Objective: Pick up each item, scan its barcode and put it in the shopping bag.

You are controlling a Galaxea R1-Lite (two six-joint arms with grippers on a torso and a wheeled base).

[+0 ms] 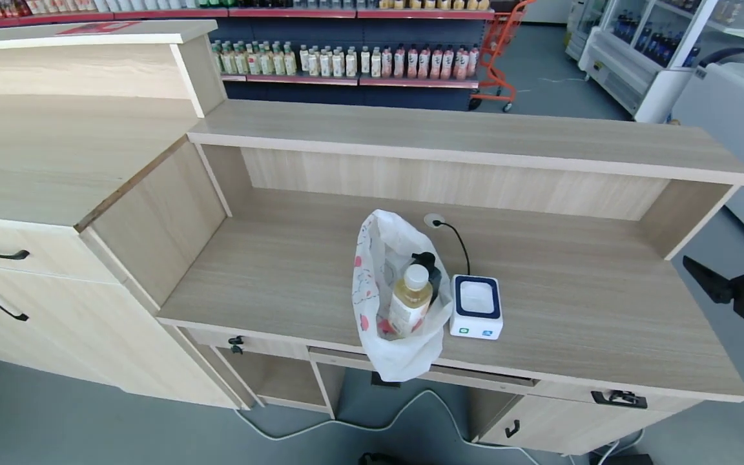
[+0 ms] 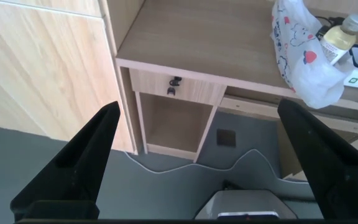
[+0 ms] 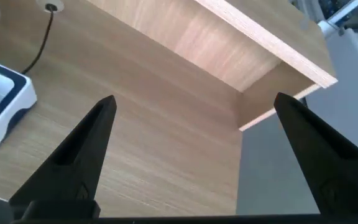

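The shopping bag [image 1: 372, 258] stands on the counter [image 1: 578, 303] touching the scanner's [image 1: 476, 305] left side, its mouth gaping upward, probably so a scanned item can drop straight in. Inside it a white-capped bottle [image 1: 411, 300] stands upright, with a dark-topped thing [image 1: 429, 266] just behind it that I cannot identify. The scanner's window faces up, and its cable [image 1: 459, 242] runs to a hole behind it. The right claw [image 3: 194, 98] hangs well to the scanner's right, jaws spread wide and empty. The left claw [image 2: 199, 104] sits low, well to the scanner's left, equally wide and empty. Bagging looks largely done.
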